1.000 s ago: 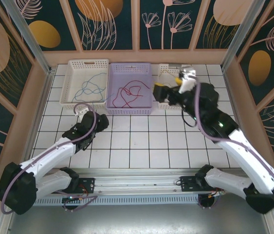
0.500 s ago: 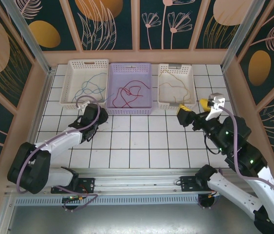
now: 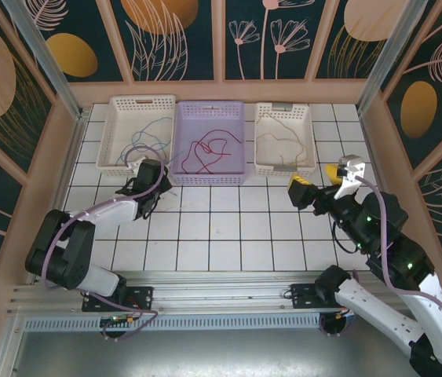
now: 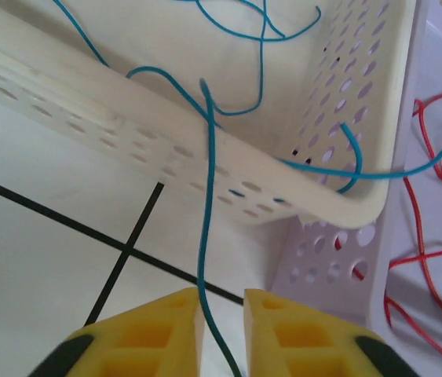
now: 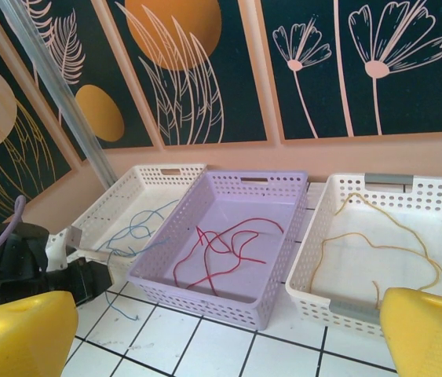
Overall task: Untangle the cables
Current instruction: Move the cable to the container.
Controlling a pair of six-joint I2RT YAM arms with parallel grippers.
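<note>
I have the left fingers (image 4: pixel 221 302) narrow around the blue cable (image 4: pixel 204 236) below the cream basket (image 4: pixel 87 86), grip unclear; right fingers (image 5: pixel 224 330) wide.

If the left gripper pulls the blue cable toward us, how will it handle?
Likely floppy: the blue cable drapes over the cream basket's rim and lies in loose curves. Probably very light, so it should follow the left gripper easily. Its loops cross each other inside the basket, so it may snag or drag the rest along.

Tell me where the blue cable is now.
Top view: the blue cable lies in the cream basket at far left; one end hangs over its near rim, between the fingers of the left gripper.
</note>
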